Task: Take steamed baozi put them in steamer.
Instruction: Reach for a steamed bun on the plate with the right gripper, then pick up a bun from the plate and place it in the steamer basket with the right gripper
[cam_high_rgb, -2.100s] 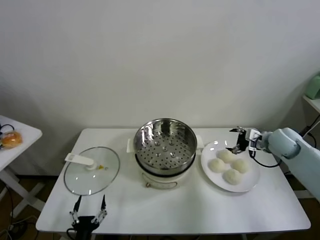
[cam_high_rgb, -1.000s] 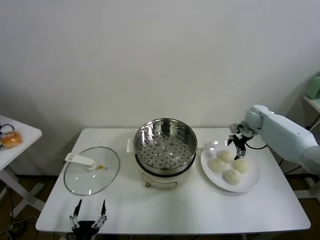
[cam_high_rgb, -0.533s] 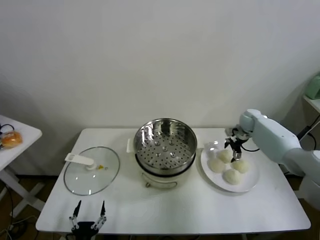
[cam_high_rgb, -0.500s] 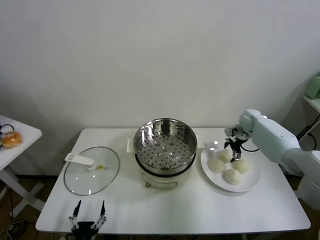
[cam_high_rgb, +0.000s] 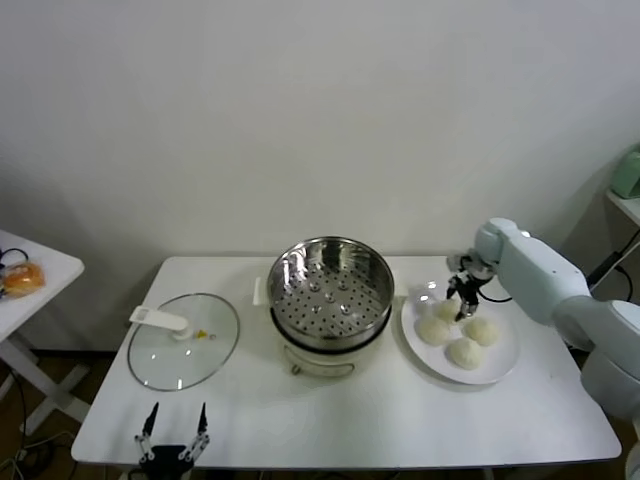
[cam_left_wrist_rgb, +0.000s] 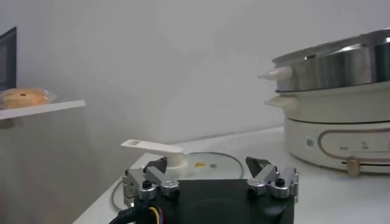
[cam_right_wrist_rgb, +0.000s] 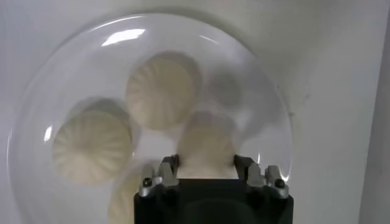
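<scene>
Four cream-white steamed baozi lie on a white plate (cam_high_rgb: 500, 365) right of the steamer (cam_high_rgb: 330, 285), a shiny perforated steel basket on a cream pot base that holds nothing. My right gripper (cam_high_rgb: 461, 303) is down over the far baozi (cam_right_wrist_rgb: 206, 145), open, with one finger on each side of it close to its flanks. The bun still rests on the plate. The other baozi (cam_high_rgb: 433, 330) (cam_high_rgb: 466, 352) (cam_high_rgb: 481, 330) lie beside it. My left gripper (cam_high_rgb: 172, 437) is open and holds nothing, low at the table's front left edge.
A round glass lid (cam_high_rgb: 184, 342) with a white handle lies left of the steamer. An orange-brown bun (cam_high_rgb: 23, 279) sits on a side table at far left. A shelf edge (cam_high_rgb: 625, 200) stands at far right.
My right gripper has swung in from the right and come down over the far baozi on the plate, now straddling it. The left arm has moved slightly and the baozi have not moved.
</scene>
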